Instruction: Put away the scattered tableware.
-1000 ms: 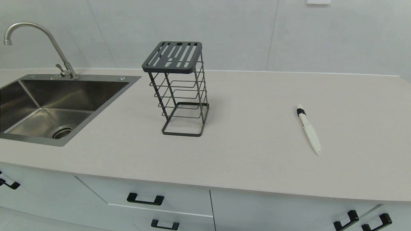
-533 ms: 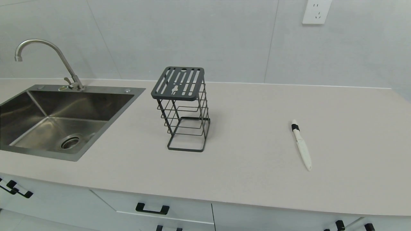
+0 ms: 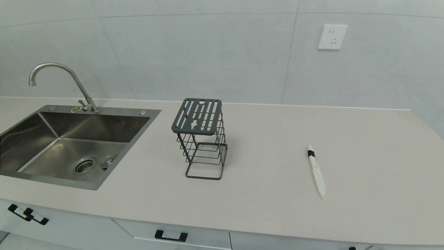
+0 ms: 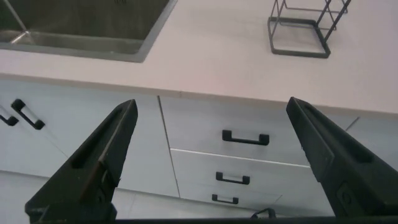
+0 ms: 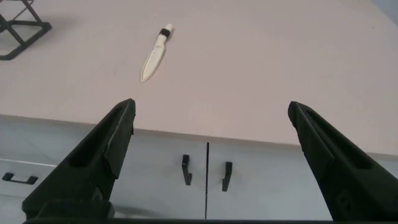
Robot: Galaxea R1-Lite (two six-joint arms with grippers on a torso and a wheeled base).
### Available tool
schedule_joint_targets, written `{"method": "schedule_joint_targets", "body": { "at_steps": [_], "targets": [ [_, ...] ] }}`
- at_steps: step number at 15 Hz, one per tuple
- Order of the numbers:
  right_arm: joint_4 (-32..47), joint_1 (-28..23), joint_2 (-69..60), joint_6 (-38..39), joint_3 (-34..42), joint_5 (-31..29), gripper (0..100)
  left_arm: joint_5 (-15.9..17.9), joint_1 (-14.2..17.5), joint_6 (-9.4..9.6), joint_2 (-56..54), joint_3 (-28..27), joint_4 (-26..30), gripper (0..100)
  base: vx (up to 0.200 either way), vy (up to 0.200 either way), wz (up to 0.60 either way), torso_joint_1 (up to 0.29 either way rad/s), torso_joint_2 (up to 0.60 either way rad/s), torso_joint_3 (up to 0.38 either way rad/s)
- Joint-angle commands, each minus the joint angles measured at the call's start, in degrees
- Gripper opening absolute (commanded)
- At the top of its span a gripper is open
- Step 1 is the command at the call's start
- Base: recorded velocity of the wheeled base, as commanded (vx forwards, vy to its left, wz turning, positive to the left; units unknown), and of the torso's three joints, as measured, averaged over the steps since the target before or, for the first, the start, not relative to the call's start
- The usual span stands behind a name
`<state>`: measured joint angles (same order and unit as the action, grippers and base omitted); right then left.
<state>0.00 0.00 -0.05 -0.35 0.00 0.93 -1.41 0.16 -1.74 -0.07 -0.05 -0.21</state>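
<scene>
A white knife (image 3: 316,172) with a black band near its handle end lies flat on the beige counter at the right, also seen as the knife (image 5: 156,54) in the right wrist view. A black wire rack (image 3: 202,137) with a slotted top stands upright at the counter's middle; its base (image 4: 299,35) shows in the left wrist view. My left gripper (image 4: 214,118) is open, held above counter height, out past the front edge. My right gripper (image 5: 211,115) is open too, out in front of the counter's front edge, well short of the knife.
A steel sink (image 3: 69,146) with a curved tap (image 3: 59,83) fills the counter's left end. A wall socket (image 3: 332,36) sits on the tiled wall. Drawers with black handles (image 4: 245,138) and cabinet doors (image 5: 205,171) run below the counter edge (image 3: 222,227).
The head camera has tilted up and drawn back, so sink, rack and knife sit lower and smaller in the picture and the socket has come into view. The things themselves have not moved.
</scene>
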Motion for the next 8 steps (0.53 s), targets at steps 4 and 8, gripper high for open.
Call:
{"method": "schedule_joint_targets", "body": {
  "at_steps": [4,8],
  "targets": [
    [0.0,0.0,0.0,0.0,0.0,0.0,100,-0.1,0.0,-0.28,0.1,0.0,0.0,100,0.000,0.000,0.00,0.018,-0.06,-0.016],
    [0.0,0.0,0.0,-0.1,0.0,0.0,100,-0.1,0.0,-0.28,0.1,0.0,0.0,100,0.000,0.000,0.00,0.000,0.00,0.000]
  ]
}}
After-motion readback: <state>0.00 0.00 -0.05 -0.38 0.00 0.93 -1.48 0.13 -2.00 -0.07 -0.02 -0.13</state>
